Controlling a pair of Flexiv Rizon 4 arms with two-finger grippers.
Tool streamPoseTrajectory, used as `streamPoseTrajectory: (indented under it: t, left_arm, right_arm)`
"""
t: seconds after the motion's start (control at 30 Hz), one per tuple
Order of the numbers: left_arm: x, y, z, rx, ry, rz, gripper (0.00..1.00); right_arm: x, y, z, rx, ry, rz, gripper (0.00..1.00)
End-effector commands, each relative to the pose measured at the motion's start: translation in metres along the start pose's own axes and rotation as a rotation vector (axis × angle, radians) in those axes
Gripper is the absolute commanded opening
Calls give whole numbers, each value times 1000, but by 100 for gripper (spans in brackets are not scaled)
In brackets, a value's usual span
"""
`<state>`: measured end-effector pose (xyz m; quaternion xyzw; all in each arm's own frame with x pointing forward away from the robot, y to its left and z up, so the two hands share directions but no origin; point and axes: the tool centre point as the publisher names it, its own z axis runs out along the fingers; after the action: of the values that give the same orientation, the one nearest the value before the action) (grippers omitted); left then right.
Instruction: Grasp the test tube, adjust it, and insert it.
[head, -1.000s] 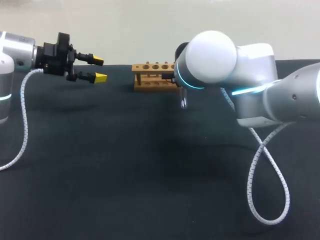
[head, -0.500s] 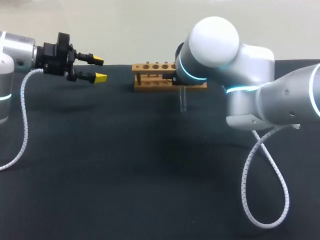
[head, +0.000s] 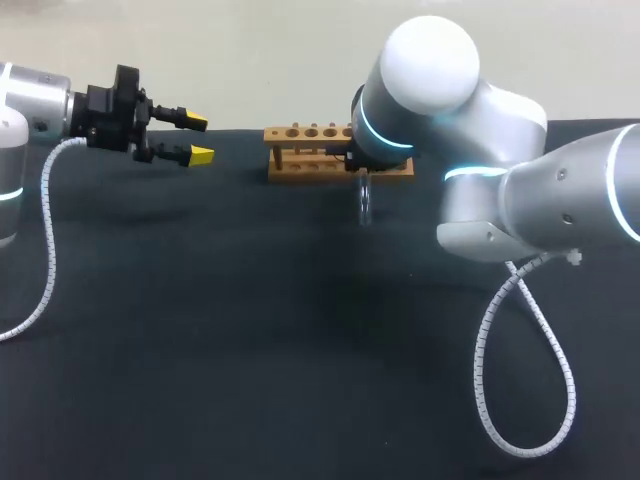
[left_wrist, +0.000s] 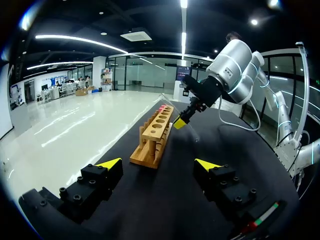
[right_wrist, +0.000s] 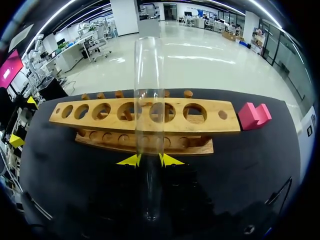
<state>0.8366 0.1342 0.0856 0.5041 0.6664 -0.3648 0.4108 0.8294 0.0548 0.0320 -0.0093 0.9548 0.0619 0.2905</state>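
Test tube: You'll find the clear glass test tube in the upper middle of the head view. It is a slim, smooth cylinder held at a tilt, just in front of the rack and not in any hole.
Right end effector: Its yellow tips are clenched on the test tube from both sides.
Test tube rack: This is pale wood, a long flat bar with a row of round holes, carried on dowels above a second bar.
Left end effector: At the upper left of the head view you see it released, with wedge-shaped tips spread and nothing between them.
Table: It is matte and black.
Pink block: This stepped piece lies beside one end of the rack.
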Motion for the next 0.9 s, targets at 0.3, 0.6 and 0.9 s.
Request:
streamPoseTrajectory:
  t: [0.3, 0.6, 0.9]
  left_arm:
    - [1, -2, 0, -6, -3, 3, 100]
    - [1, -2, 0, -6, -3, 3, 100]
    - [1, -2, 0, -6, -3, 3, 100]
  right_arm:
    - [9, 5, -26, 2, -50, 40, 0]
    - [5, 3, -57, 16, -114, 91, 0]
    - [-3, 3, -84, 18, -187, 103, 0]
